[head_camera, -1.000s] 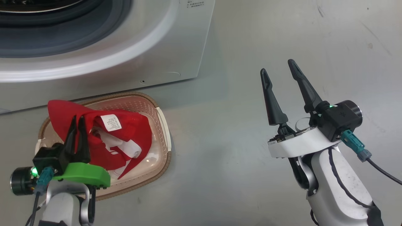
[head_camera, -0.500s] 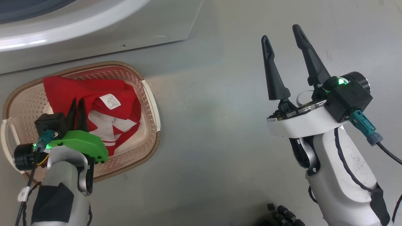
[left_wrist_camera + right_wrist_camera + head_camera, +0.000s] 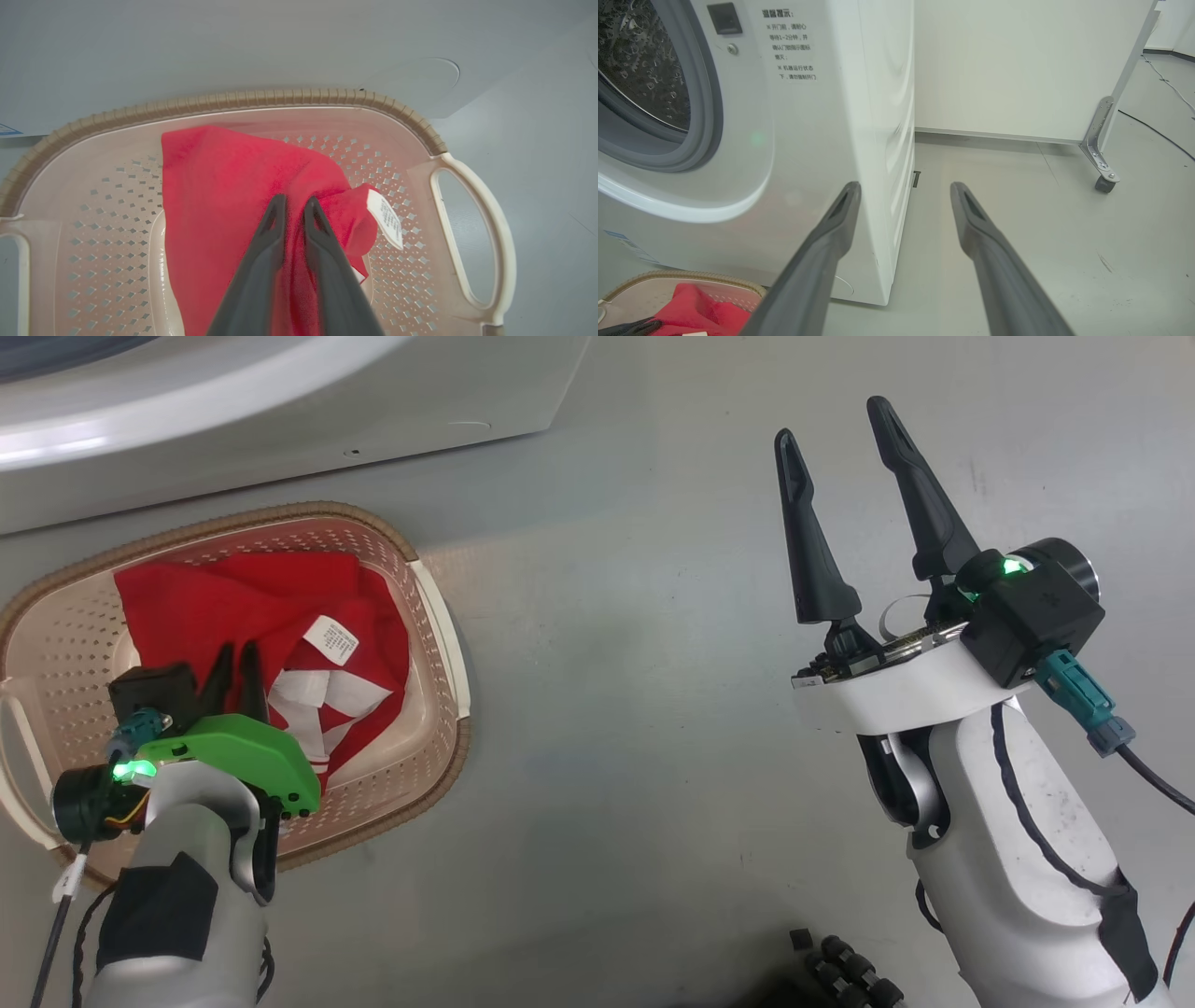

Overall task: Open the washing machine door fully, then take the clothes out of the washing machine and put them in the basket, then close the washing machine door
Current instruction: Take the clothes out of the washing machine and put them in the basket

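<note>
Two long dark fingers of the left gripper (image 3: pixel 294 207) stand close together over the basket (image 3: pixel 439 644), leaving a narrow slit with red fabric showing in it; whether they pinch the cloth cannot be told. The clothes (image 3: pixel 233 597), red with white bands, lie bunched inside the basket, their small white label (image 3: pixel 331 639) turned up near the basket's right side. The cream basket sits on the grey floor (image 3: pixel 635 709) just in front of the washing machine (image 3: pixel 280 429). Well to the right, the right gripper (image 3: pixel 831 420) hangs over bare floor with its jaws spread wide and nothing between them. Its wrist view looks past the machine's front right corner, where the grey rubber ring (image 3: pixel 705 116) and steel drum (image 3: pixel 640 56) show
</note>
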### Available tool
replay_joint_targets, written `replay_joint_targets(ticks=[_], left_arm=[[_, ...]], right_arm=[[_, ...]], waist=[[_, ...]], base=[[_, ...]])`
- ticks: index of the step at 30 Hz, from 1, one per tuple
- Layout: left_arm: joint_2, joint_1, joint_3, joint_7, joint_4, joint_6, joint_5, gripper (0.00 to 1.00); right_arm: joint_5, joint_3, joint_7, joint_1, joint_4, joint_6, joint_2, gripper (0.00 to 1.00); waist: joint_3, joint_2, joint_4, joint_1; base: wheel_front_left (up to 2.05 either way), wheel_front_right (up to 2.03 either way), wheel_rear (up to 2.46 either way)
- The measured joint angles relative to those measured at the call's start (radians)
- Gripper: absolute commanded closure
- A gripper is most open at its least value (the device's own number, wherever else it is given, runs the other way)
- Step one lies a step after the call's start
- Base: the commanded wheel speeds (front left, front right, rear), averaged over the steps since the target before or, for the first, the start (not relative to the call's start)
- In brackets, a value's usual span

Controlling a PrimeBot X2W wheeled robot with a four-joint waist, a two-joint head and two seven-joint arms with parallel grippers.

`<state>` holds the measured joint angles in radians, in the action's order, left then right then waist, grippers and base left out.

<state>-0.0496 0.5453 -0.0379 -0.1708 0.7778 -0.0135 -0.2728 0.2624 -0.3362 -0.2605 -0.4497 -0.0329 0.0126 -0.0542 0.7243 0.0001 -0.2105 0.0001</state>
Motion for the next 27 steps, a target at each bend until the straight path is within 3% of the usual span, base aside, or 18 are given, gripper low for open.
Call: replay_joint_targets(ticks=[1, 2, 3, 17, 27], left_arm=[[0.0, 0.004, 0.001, -0.008, 0.013, 0.003, -0.002, 0.44], [0.001, 0.007, 0.003, -0.011, 0.025, 0.007, -0.005, 0.06], [0.0, 0.008, 0.003, -0.017, 0.035, 0.012, -0.007, 0.0], [-0.013, 0.008, -0.019, -0.07, 0.103, 0.031, 0.017, 0.0], [0.0, -0.028, 0.009, -0.081, -0.013, 0.037, 0.01, 0.0]], right_arm=[[0.0, 0.0, 0.0, 0.0, -0.005, 0.0, 0.0, 0.0], [0.0, 0.0, 0.0, 0.0, -0.009, 0.0, 0.0, 0.0], [0.0, -0.001, 0.0, 0.0, -0.013, 0.0, 0.0, 0.0], [0.012, 0.015, 0.0, 0.009, -0.073, 0.0, 0.0, 0.0], [0.036, 0.052, 0.0, 0.067, -0.121, 0.0, 0.0, 0.0]], waist=[[-0.003, 0.0, 0.0, 0.0], [-0.007, 0.0, 0.001, 0.0], [-0.011, 0.0, 0.001, 0.0], [-0.114, 0.0, 0.012, -0.0001], [-0.214, 0.0, 0.045, -0.0002]], base=[[0.0, 0.0, 0.0], [0.0, 0.0, 0.0], [0.0, 0.0, 0.0], [0.0, 0.0, 0.0], [0.0, 0.0, 0.0]])
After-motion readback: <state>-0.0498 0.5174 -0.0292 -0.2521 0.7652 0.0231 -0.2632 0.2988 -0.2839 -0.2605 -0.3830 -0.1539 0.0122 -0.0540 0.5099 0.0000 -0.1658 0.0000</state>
